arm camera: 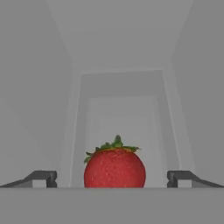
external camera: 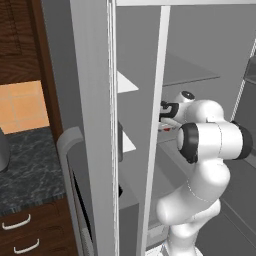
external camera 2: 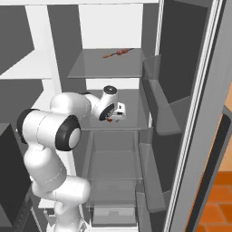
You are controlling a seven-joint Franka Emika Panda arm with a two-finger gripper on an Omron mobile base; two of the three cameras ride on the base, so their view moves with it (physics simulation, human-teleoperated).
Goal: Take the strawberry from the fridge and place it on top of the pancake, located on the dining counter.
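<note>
I see the gripper [arm camera: 112, 178] spread wide inside the fridge [external camera 2: 149, 86], strawberry [arm camera: 114, 166] between its fingertips [arm camera: 43, 178], touching neither, arm reaching over the middle shelf [external camera 2: 131, 102], reddish item [external camera 2: 118, 53] on shelf above.

The tall grey side-by-side fridge [external camera 2: 190, 113] stands open, with the white arm's pincer [external camera 2: 117, 112] reaching in over its middle glass shelf [external camera 2: 133, 106]. In the hand view the red strawberry with green leaves [arm camera: 114, 167] sits between the two finger tips [arm camera: 43, 178], apart from both. A small reddish item [external camera 2: 117, 53] lies on the shelf above, and a clear drawer [external camera 2: 113, 165] sits below. The black-speckled countertop [external camera: 27, 165] lies left of the fridge.
</note>
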